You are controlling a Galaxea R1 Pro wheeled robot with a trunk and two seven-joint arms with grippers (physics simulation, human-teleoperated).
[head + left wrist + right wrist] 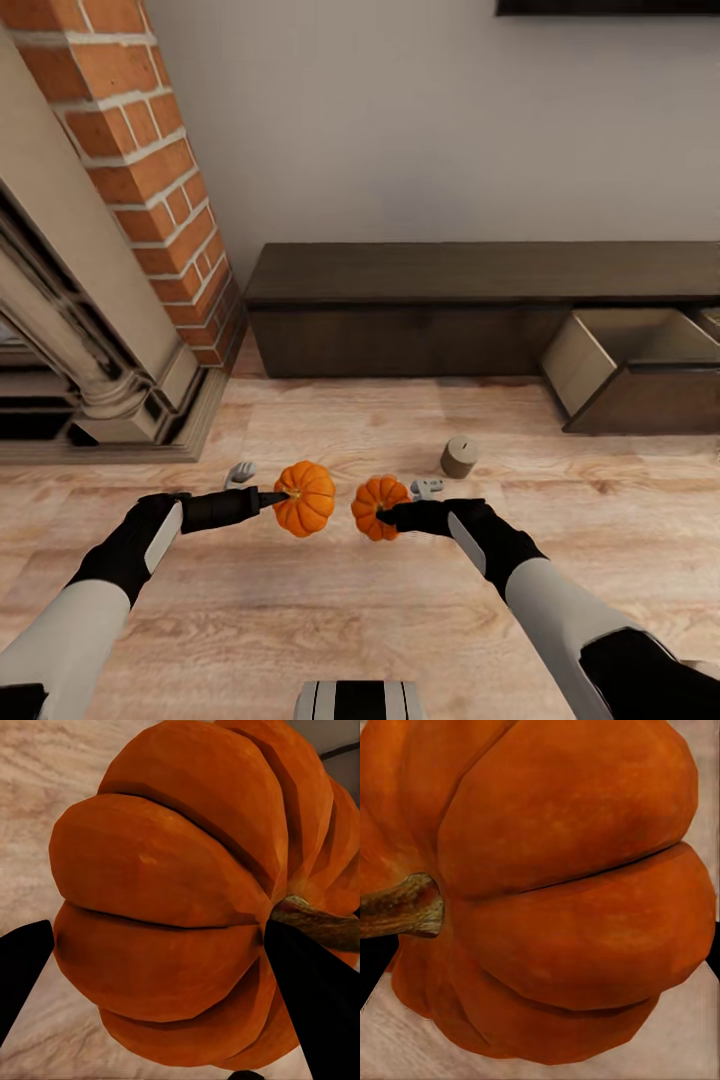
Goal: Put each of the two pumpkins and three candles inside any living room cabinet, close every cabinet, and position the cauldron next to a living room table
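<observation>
We hold one pumpkin per clenched end effector, left and right; candle near open cabinet drawer; no writing.

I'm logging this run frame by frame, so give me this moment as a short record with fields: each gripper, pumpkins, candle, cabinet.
left gripper: shut on the left pumpkin, held above the floor
right gripper: shut on the right pumpkin
candle: one, upright on the wooden floor, beyond the right gripper
cabinet: long, dark brown, against the wall
drawer: pulled open at the cabinet's right, nothing seen inside
</observation>
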